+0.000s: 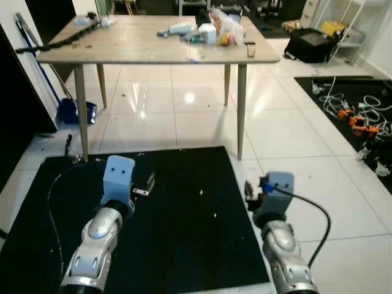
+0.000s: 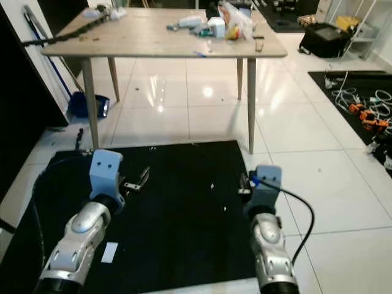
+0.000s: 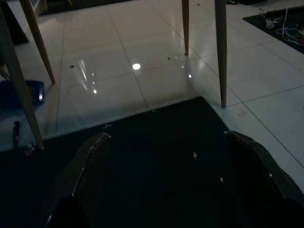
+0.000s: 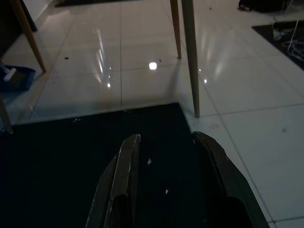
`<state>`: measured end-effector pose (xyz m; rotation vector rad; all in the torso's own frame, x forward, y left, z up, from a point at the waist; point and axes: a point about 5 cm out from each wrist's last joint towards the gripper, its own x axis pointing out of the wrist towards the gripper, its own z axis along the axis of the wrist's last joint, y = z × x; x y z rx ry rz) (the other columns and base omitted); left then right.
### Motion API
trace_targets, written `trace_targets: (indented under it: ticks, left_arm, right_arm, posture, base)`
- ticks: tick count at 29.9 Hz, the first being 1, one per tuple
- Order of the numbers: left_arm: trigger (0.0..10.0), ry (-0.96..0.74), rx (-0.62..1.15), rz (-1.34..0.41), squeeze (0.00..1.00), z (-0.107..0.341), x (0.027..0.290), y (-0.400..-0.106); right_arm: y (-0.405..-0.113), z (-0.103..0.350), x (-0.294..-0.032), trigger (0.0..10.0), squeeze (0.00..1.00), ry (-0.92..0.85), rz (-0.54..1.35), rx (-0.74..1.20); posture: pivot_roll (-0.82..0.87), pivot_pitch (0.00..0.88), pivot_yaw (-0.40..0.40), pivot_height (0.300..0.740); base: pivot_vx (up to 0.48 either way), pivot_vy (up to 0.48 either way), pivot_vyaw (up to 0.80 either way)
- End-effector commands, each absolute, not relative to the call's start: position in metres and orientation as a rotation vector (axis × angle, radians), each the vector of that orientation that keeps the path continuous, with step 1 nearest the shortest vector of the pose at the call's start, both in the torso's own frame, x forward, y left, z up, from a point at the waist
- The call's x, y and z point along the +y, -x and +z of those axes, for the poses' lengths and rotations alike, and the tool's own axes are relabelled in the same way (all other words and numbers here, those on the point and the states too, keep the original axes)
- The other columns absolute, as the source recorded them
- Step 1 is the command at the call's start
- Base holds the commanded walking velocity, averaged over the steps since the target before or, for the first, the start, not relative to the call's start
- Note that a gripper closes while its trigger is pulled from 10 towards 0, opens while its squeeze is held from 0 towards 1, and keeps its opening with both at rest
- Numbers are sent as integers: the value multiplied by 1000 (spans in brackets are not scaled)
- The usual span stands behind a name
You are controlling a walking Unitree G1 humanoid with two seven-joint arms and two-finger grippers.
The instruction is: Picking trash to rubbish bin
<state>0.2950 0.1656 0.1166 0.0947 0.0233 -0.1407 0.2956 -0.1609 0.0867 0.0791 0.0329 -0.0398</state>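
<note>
Litter is heaped on the far side of a wooden table (image 1: pixel 141 52): a crumpled plastic bag (image 1: pixel 228 26), a white cup (image 1: pixel 208 33) and a bottle (image 1: pixel 177 28). A white paper scrap (image 2: pixel 110 252) lies on the black floor mat (image 1: pixel 184 233) beside my left arm, with tiny white crumbs (image 1: pixel 201 192) scattered further on. My left gripper (image 3: pixel 166 135) hangs low over the mat, open and holding nothing. My right gripper (image 4: pixel 166 137) hovers over the mat's right edge, open with a narrower gap and also holding nothing.
Table legs (image 1: pixel 241 104) stand just beyond the mat. A blue dustpan (image 1: pixel 76 111) and a broom lean at the left wall. A black bag (image 1: pixel 312 44) sits at the far right, and cables (image 1: pixel 361 113) lie on a second dark mat. White tiles run between.
</note>
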Motion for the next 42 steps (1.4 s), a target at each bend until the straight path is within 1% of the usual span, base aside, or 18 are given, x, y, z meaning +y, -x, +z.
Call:
trace_targets:
  ticks: [1, 14, 18, 42]
  left_arm:
    - [10000, -106, 39, -131, 0, 113, 171, -294]
    - [10000, -107, 37, -130, 0, 113, 171, -294]
    - [10000, -106, 35, -136, 0, 114, 170, -294]
    - [10000, -105, 37, -137, 0, 112, 170, -293]
  right_arm:
    - [-294, 83, -156, 10000, 0, -87, -29, 48]
    - [-292, 81, -156, 10000, 0, -84, -24, 50]
    - [-292, 81, -157, 10000, 0, -97, -32, 54]
    - [-293, 85, -155, 10000, 0, -60, -6, 28]
  posture:
    - [-38, 98, 1, 740]
    - [-39, 84, 8, 740]
    - [-39, 79, 5, 740]
    - [-40, 95, -5, 740]
  base:
    - [311, 0, 0]
    - [310, 0, 0]
    - [312, 0, -800]
    - [310, 0, 0]
